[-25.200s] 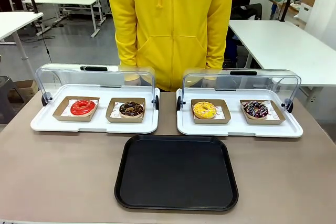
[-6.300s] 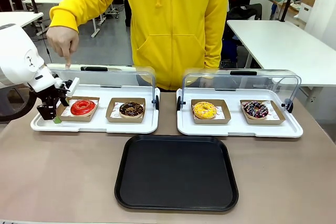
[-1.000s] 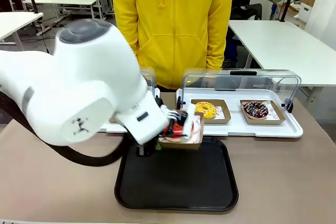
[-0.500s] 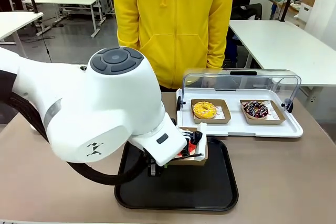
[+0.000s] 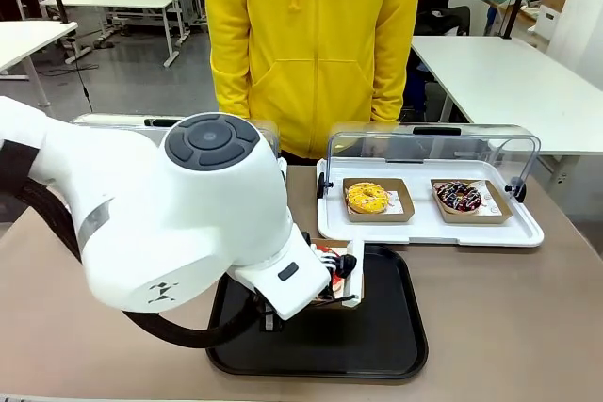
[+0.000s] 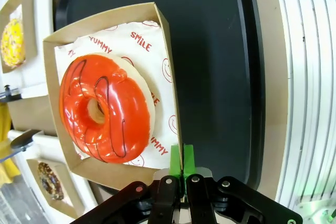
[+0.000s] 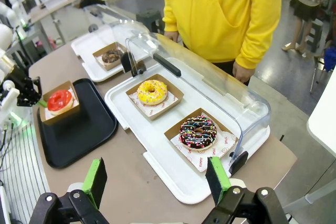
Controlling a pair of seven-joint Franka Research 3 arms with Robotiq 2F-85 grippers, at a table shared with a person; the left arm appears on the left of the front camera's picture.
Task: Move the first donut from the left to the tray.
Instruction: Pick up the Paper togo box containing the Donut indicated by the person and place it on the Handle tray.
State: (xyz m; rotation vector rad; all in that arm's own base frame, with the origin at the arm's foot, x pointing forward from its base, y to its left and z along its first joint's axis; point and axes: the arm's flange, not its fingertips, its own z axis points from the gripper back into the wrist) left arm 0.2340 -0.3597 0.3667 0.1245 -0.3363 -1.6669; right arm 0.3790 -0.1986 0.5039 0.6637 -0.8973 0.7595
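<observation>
The first donut from the left (image 6: 105, 109), iced glossy red, lies in its brown cardboard holder (image 6: 84, 169) on printed white paper. My left gripper (image 6: 181, 160) is shut on the holder's near wall, green pads pressed together. In the front view that gripper (image 5: 318, 289) holds the holder low over the far part of the black tray (image 5: 377, 331); I cannot tell whether it touches. The right wrist view shows the red donut (image 7: 59, 99) at the tray's (image 7: 84, 129) far end. My right gripper (image 7: 156, 182) hangs open, high above the table's right end.
A white tray (image 5: 429, 225) under a raised clear lid holds a yellow donut (image 5: 366, 197) and a sprinkled chocolate donut (image 5: 459, 196). My bulky left arm (image 5: 179, 223) hides most of the other lidded tray, with a chocolate donut (image 7: 111, 55). A person in a yellow hoodie (image 5: 311, 44) stands at the far side.
My left arm has carried the holder with the red donut down and toward me, from the tray's far edge to low over its far part.
</observation>
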